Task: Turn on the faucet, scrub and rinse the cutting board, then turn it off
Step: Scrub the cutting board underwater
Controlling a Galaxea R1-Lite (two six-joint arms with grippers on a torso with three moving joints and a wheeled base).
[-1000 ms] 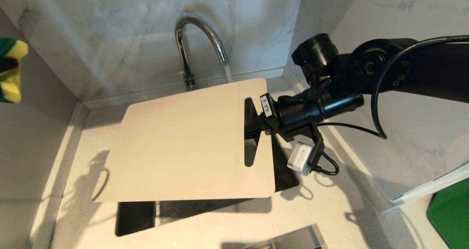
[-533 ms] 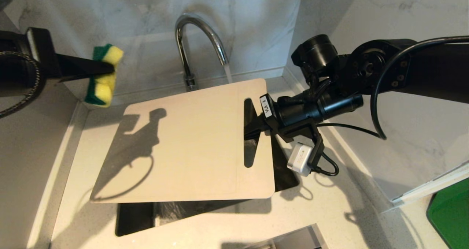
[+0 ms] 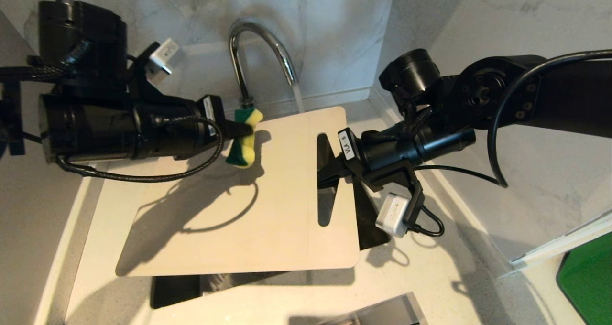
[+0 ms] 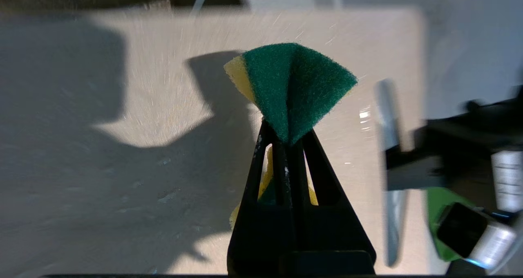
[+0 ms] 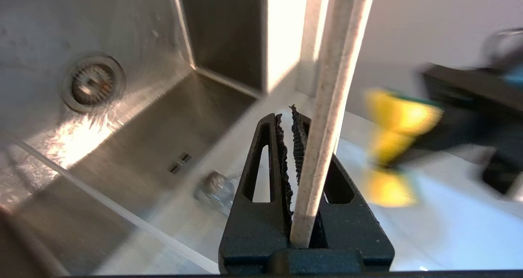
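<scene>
Left gripper (image 3: 241,130) clamped on a pinched green-and-yellow sponge (image 3: 245,138), fibrous green face fanned out, over the far left part of the cutting board (image 3: 248,205). Right gripper (image 3: 330,169) closed on the board's slotted short end, holding the thin cream rounded-corner board above the steel sink (image 5: 135,147). Chrome gooseneck faucet (image 3: 260,52) runs water past the board's far edge.

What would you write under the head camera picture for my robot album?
Left gripper brings a sponge to the cutting board held by the right gripper under the running faucet.
</scene>
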